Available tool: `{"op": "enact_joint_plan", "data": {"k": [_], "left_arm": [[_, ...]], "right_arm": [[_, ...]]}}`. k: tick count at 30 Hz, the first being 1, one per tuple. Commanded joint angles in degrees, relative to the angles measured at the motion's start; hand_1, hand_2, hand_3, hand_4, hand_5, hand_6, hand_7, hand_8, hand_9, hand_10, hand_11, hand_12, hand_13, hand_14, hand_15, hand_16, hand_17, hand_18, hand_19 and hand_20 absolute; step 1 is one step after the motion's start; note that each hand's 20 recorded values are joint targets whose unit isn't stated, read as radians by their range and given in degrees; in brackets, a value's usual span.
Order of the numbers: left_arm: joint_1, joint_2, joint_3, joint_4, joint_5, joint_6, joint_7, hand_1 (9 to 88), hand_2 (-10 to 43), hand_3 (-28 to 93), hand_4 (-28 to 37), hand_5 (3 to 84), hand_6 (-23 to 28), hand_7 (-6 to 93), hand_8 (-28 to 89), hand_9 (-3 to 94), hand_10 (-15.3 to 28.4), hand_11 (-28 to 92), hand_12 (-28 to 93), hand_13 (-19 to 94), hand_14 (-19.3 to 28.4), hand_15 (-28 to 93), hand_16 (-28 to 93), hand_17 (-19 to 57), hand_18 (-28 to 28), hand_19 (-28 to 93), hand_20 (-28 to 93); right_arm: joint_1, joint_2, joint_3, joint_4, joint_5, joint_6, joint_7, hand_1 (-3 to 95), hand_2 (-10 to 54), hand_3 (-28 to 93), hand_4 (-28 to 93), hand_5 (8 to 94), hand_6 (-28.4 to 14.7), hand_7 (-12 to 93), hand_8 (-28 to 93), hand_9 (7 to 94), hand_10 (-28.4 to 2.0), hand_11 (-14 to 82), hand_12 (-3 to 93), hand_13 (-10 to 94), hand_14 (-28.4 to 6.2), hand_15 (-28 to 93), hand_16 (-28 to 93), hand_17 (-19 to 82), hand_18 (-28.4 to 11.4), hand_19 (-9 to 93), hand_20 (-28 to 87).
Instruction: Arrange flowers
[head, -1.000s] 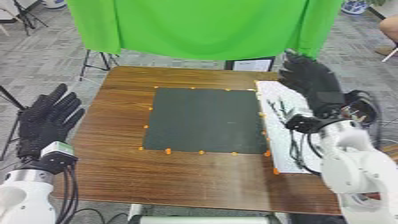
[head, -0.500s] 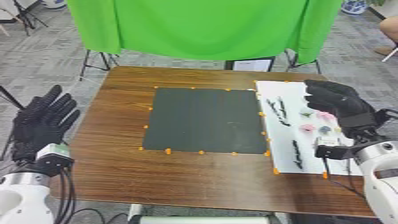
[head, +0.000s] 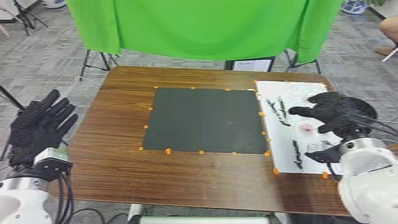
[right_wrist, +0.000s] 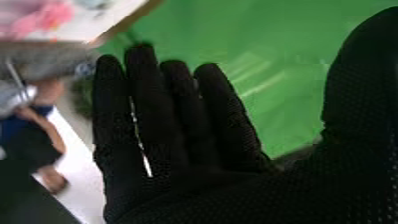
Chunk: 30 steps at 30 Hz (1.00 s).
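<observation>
Well, we see pink flower (head: 306, 128) on white sheet (head: 272, 91) at worktop's (head: 107, 150) three o'clock side, near right hand's (head: 339, 111) fingers, toward eight o'clock. Dark stems (head: 282, 109) lie toward nine o'clock from that hand. Fingers open, straight. Left hand (head: 37, 125): fingers open too, at worktop's nine o'clock.

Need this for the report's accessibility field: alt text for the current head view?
The robot's right hand is over a white board holding dark stems and a pink flower, at the right of a brown table. A dark square mat lies mid-table; the open left hand is left of the table, with green cloth beyond.
</observation>
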<state>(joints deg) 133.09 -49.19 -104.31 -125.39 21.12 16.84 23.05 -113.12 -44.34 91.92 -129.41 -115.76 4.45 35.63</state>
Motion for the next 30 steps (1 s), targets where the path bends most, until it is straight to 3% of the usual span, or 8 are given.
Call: {"op": "enact_joint_plan", "data": {"k": [1,6,12,20,30], "left_arm": [[0.87,0.13,0.23,-0.42,-0.25,0.73,-0.27,24.0,14.1,72,-28.3,37.3,8.2,5.9,-7,30.1,15.1,14,8,18,13.1,22,-8,-4.0,11.5,30,6],[0.09,0.41,0.89,-0.25,-0.11,0.41,-0.57,24.1,14.1,72,-28.3,37.4,8.1,6.2,-7,30.1,15.1,14,8,18,13.2,22,-9,-4.0,11.5,30,6],[-0.27,0.65,1.20,-0.16,-0.22,0.35,-0.73,24.1,14.2,72,-28.3,37.5,8.2,6.3,-7,30.2,15.0,14,8,18,13.2,22,-9,-4.1,11.5,30,6],[-1.83,0.90,2.09,0.44,0.08,-0.08,-1.56,23.9,14.3,72,-28.3,37.7,8.3,6.4,-7,30.3,15.3,14,8,18,13.2,22,-9,-4.1,11.5,30,6],[-2.25,1.04,1.79,0.65,0.35,-0.51,-2.43,23.9,14.3,72,-28.3,38.1,8.5,6.7,-7,30.4,15.3,15,8,18,13.3,22,-9,-4.1,11.5,30,6]], "right_arm": [[5.14,2.31,-1.59,0.19,-8.89,-18.06,6.31,21.9,-9.5,72,-26,53.3,-7.5,19,-10,57.5,-19.8,21.9,21.3,53,-16.9,44,19,24,-23.4,66,25],[12.16,3.00,-5.25,2.08,-3.73,-33.59,13.65,23.5,-9.5,68,-26,58.6,-7.1,21,-10,62.0,-19.7,26.4,24.0,57,-17.1,48,20,26,-24.4,71,27],[17.94,3.11,-8.49,3.86,3.60,-45.56,17.96,24.7,-9.5,62,-25,67.2,-6.0,25,-7,69.3,-19.3,30.2,28.7,63,-17.2,54,24,30,-26.5,79,30],[18.16,2.72,-12.02,6.78,1.02,-45.93,17.85,26.1,-9.5,61,-24,70.8,-5.0,25,-7,74.2,-18.1,30.2,28.9,69,-15.2,57,27,39,-24.2,91,40],[17.52,1.00,-14.02,10.70,3.09,-45.82,18.72,27.7,-9.5,60,-25,73.2,-4.9,22,-7,77.3,-17.2,29.3,28.6,72,-14.4,57,30,42,-23.5,93,42]]}}
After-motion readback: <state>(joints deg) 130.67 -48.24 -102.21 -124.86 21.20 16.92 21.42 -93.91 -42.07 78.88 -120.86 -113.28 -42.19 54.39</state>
